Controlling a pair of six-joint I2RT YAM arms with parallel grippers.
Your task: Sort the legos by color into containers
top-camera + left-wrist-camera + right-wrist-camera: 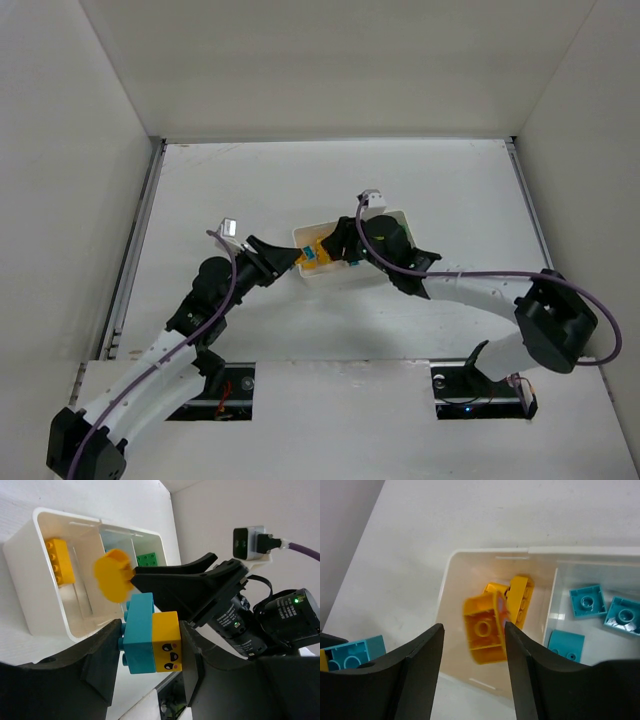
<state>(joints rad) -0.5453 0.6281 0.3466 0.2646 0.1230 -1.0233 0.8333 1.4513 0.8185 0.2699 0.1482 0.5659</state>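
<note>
The white tray (485, 552) holds the containers side by side. My right gripper (472, 630) hangs open over the end compartment. A blurred yellow lego (482, 632) is loose between its fingers, with a gap on the left side, above a long yellow lego (521, 600). The middle compartment holds cyan legos (587, 600). A green lego (147, 560) lies in the far one. Beside the tray's end, my left gripper (152, 642) is shut on a cyan lego (137, 635) joined to a yellow face lego (166, 642).
The tray (395, 215) sits mid-table with both grippers crowded at its left end. White walls enclose the table on three sides. The right gripper's black fingers (190, 580) reach over the tray just beyond the held legos.
</note>
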